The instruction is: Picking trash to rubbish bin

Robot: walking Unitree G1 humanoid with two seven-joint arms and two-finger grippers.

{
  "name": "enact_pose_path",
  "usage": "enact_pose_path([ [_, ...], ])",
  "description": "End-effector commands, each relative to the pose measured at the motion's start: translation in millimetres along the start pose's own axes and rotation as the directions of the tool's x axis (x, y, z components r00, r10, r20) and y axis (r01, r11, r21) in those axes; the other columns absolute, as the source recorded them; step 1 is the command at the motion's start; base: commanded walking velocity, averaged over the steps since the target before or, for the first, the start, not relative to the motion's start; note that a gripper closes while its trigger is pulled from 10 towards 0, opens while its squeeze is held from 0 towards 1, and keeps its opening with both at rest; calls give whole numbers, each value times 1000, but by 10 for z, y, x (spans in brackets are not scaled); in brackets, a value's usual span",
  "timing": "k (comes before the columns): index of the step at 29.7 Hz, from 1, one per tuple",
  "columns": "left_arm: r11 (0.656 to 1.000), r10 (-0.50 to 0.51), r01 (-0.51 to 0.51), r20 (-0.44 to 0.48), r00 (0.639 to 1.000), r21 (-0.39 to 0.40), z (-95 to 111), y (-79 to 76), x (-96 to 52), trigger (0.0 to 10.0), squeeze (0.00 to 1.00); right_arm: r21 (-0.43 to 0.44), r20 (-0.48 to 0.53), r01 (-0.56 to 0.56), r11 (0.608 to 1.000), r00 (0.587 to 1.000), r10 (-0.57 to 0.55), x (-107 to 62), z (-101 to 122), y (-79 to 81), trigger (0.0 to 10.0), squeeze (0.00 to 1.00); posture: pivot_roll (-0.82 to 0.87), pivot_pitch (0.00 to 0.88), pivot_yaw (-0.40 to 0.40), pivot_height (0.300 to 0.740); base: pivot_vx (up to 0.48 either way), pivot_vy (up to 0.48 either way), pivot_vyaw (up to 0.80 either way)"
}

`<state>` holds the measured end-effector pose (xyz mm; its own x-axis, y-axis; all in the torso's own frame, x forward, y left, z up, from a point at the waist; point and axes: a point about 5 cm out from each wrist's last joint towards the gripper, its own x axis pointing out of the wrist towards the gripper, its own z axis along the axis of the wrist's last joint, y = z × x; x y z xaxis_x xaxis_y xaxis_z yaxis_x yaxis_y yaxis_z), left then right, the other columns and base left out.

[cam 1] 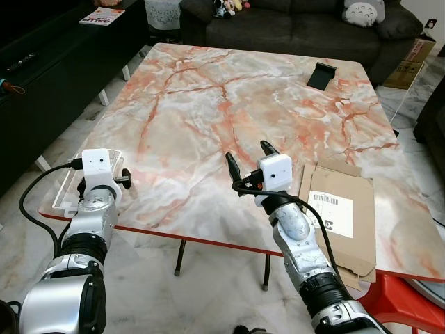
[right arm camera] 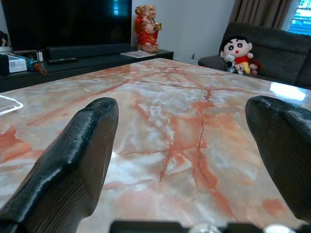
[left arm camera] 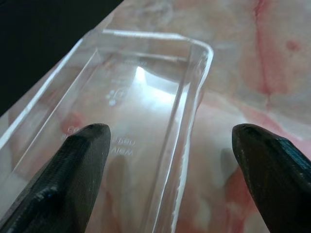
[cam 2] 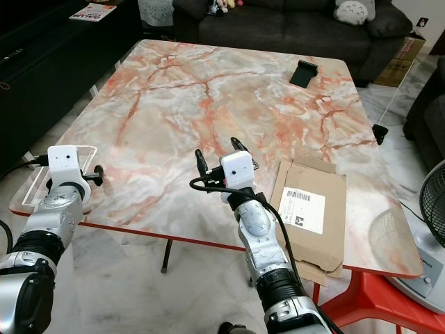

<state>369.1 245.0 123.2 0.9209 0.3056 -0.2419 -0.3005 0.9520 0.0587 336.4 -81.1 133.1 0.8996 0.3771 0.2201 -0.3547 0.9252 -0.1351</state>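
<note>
Left gripper [left arm camera: 170, 160] spread wide, straddling the clear plastic tray [left arm camera: 141, 92] rim; right gripper [cam 1: 249, 157] spread wide above the marble table [cam 1: 208, 97], beside flattened cardboard [cam 1: 341, 209].

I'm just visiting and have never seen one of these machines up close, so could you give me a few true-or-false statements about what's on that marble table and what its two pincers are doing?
1. The left pincer is open, with the clear plastic tray just ahead of its fingers. True.
2. The flattened cardboard lies at the table's far edge, by the sofa. False: it lies at the near right corner of the marble table, beside the right arm.
3. The right pincer is clamped on the cardboard. False: it is open and holds nothing, above bare marble.
4. A small black object sits near the table's far right side. True.
5. The clear plastic tray is at the near left corner. True.
</note>
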Motion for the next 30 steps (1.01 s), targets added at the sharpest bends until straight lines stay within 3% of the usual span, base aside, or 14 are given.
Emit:
enact_pose_path([
  [1,1000,13,-14,-50,999,-17,-101,36,-10,10000,0,-16,1,-14,1000,1000,14,-1,17,5,10000,0,-114,70,-74,740,0,0,0],
  [5,1000,14,-15,-96,995,-10,-177,45,-16,10000,0,-20,-1,-20,1000,1000,20,0,15,11,10000,0,-115,69,-77,740,0,0,0],
  [6,1000,8,-8,-114,993,-3,-200,42,-18,3373,0,-21,-1,-22,1000,1000,22,1,15,12,10000,0,-115,69,-77,740,0,0,0],
  [7,1000,7,-7,-118,993,-2,-205,40,-18,3373,0,-22,-1,-22,1000,1000,22,2,15,13,10000,0,-115,69,-77,740,0,0,0],
  [8,1000,3,-3,-123,992,-1,-212,36,-19,0,0,-22,-1,-23,1000,1000,23,2,15,12,10000,0,-116,69,-76,740,0,0,0],
  [30,1000,-20,21,-133,991,9,-181,-2,-11,0,0,-24,-4,-13,1000,1000,13,1,14,4,10000,0,-118,87,-73,740,0,0,0],
])
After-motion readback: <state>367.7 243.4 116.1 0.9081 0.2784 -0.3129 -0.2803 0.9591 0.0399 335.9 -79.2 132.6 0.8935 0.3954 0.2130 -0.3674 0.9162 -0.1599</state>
